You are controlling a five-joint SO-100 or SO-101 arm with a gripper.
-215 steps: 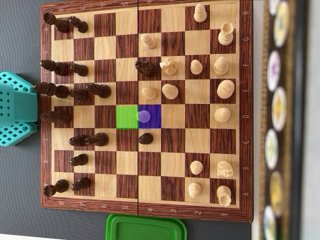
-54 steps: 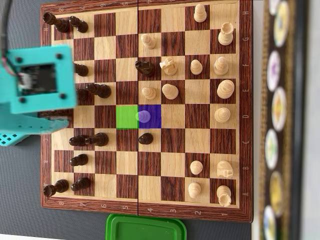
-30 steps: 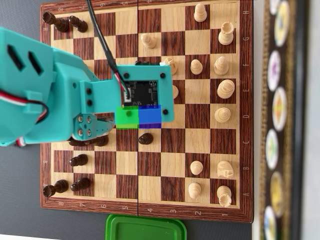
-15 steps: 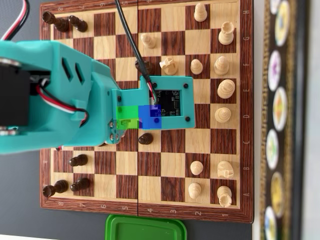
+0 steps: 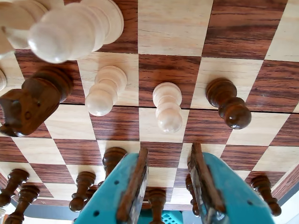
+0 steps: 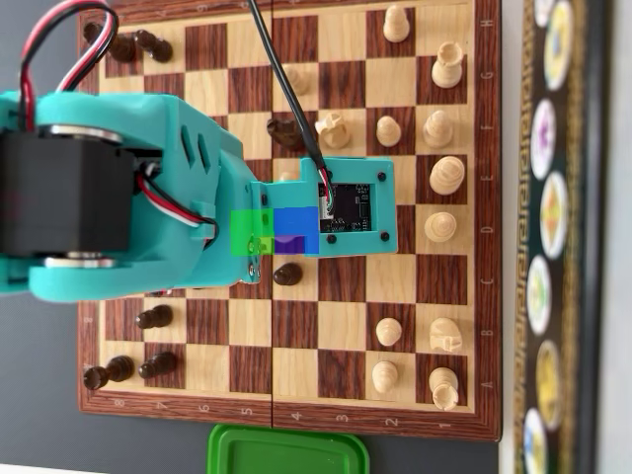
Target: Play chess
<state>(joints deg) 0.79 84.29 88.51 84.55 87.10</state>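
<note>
In the wrist view my teal gripper [image 5: 169, 150] with brown pads enters from the bottom edge, open and empty, above the wooden chessboard [image 5: 173, 70]. Just beyond the fingertips stands a white pawn [image 5: 167, 106], another white pawn [image 5: 105, 88] to its left and a dark pawn [image 5: 229, 105] to its right. A dark knight [image 5: 32, 100] stands at the left. In the overhead view the teal arm [image 6: 178, 197] reaches over the board's middle [image 6: 341, 281]; the wrist camera mount [image 6: 346, 207] hides the jaws. A dark pawn [image 6: 287, 274] stands just below the mount.
Large white pieces [image 5: 70, 28] fill the wrist view's top left; dark pieces [image 5: 84, 189] line the board edge behind the fingers. Overhead, white pieces [image 6: 441, 227] line the right side and dark pieces [image 6: 138, 44] the left corners. A green lid [image 6: 286, 452] lies below the board.
</note>
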